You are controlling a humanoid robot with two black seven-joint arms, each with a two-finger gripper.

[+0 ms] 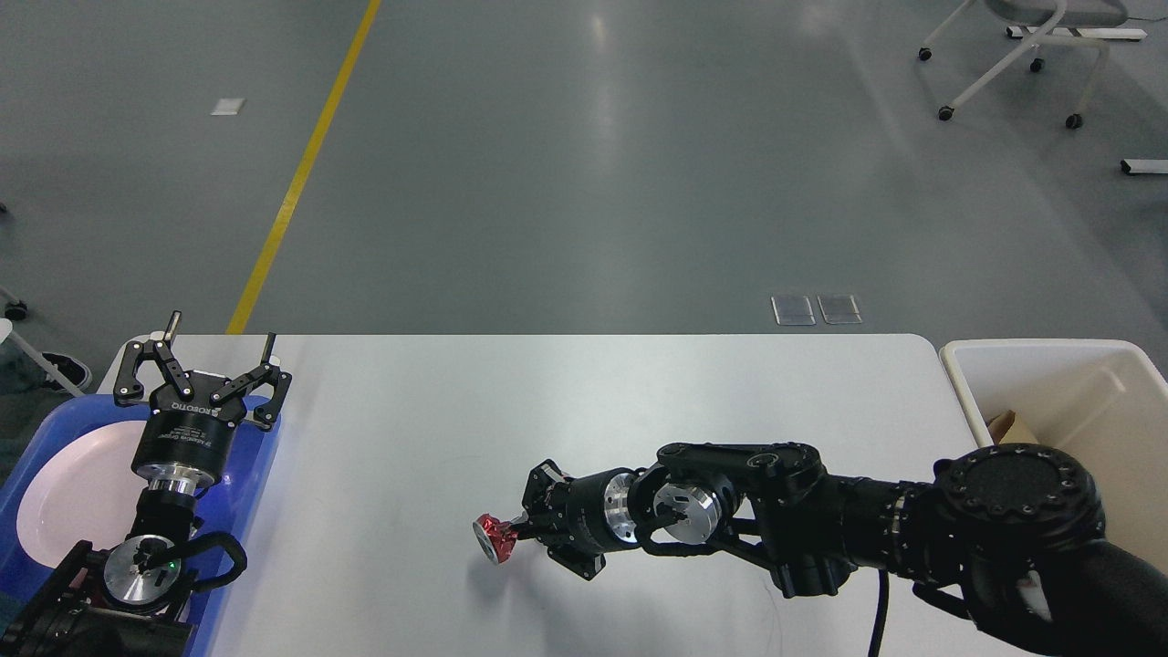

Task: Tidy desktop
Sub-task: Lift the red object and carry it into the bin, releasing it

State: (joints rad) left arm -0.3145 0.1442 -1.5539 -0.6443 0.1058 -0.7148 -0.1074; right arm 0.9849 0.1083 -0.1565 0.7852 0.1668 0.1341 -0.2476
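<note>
The right pincer [513, 534] reaches leftward over the near middle of the white desktop [602, 401], its fingers closed on a small red object [494, 537] at their tips, just above the surface. Far to its left, the left pincer [219, 342] points away from me with fingers spread wide and nothing between them, above a blue tray [260, 456] holding a white plate [78, 493]. Right of the right arm stands a cream bin [1049, 356], off the desktop's edge
</note>
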